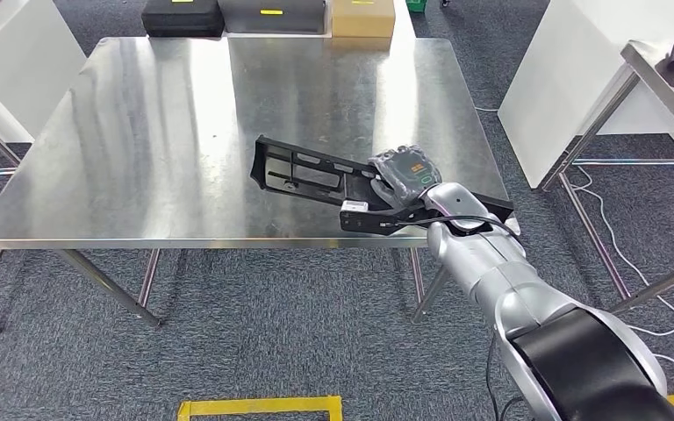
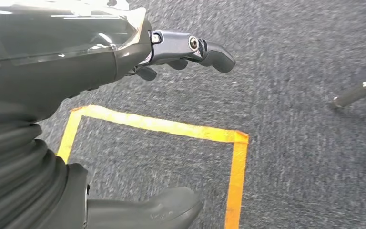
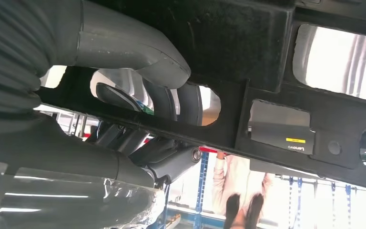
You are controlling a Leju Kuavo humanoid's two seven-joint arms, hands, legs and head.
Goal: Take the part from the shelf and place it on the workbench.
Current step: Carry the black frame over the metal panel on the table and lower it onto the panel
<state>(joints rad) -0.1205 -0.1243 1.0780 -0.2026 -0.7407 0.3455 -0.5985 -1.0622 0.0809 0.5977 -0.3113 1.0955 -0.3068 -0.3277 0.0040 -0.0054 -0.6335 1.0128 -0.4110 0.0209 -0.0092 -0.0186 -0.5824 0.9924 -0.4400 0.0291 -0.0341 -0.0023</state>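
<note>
Silver arm (image 1: 500, 281) w/ black cable, dark robot hand (image 1: 406, 171).

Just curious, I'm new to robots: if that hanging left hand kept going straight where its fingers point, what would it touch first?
Probably the grey carpet; the left hand points down toward it with nothing between, though depth is unclear.

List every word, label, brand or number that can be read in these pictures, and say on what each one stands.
"Lenovo": small print, seen upside down in the right wrist view, beside a yellow sticker on the dark case beyond the steel workbench.
Yellow sticker on the black case beyond the workbench: too small to read.
Black part held by the right hand: no readable text.
</note>
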